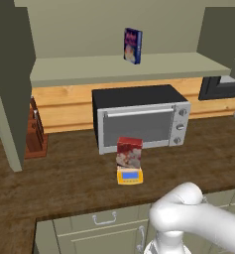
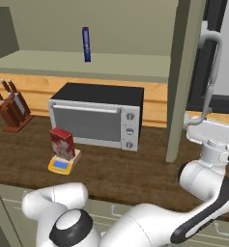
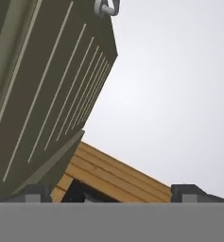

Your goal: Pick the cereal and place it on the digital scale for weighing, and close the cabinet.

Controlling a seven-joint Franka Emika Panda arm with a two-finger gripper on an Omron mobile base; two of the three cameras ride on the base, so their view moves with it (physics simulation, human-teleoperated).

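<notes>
Cereal [image 1: 129, 152] stands upright on the scale [image 1: 130, 176], mid-frame in the left base view, just before the microwave [image 1: 141, 118]; you have bare counter [image 1: 64, 178] all round. Cabinet [image 2: 181, 77] doors stand open, the right one edge-on. Your gripper [image 3: 108, 191] sits against that door's panelled face [image 3: 42, 90]; its fingertips [image 3: 186, 191] are spread wide, holding nothing.

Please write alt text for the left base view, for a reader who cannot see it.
A red cereal box stands upright on a yellow digital scale on a wooden counter, in front of a silver toaster oven. Above, the olive cabinet is open, with a blue box on its shelf.
</notes>
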